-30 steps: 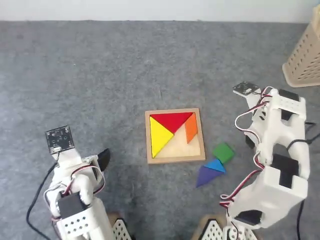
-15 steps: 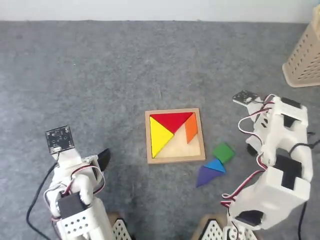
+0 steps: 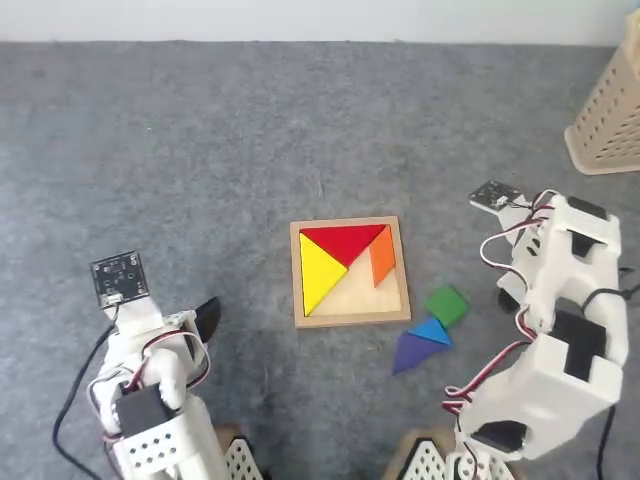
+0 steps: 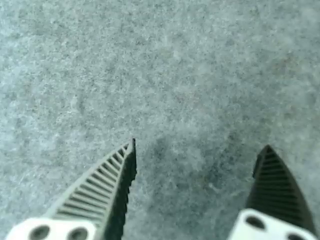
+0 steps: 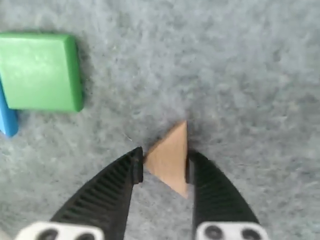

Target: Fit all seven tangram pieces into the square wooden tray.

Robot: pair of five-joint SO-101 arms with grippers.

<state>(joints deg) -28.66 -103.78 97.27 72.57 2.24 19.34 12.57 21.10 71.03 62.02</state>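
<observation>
I seem to work at a small robotics lab or hobby test bench. My surface [image 3: 200,140] is covered in grey felt-like matting. My left arm [image 3: 150,400] and right arm [image 3: 565,340] are white plastic, with loose servo wires [image 3: 497,245] and a bare circuit board [image 3: 118,278]. A square wooden tray [image 3: 378,300] of coloured puzzle pieces lies between them. A pale perforated basket [image 3: 610,110] stands near a plain white wall [image 3: 300,18].

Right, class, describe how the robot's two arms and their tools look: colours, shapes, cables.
The left arm and right arm are white plastic with black motor sections and red, white and black cables. Each wrist carries a dark circuit board. The left tool and right tool have ridged, pointed fingers on white mounts.
</observation>
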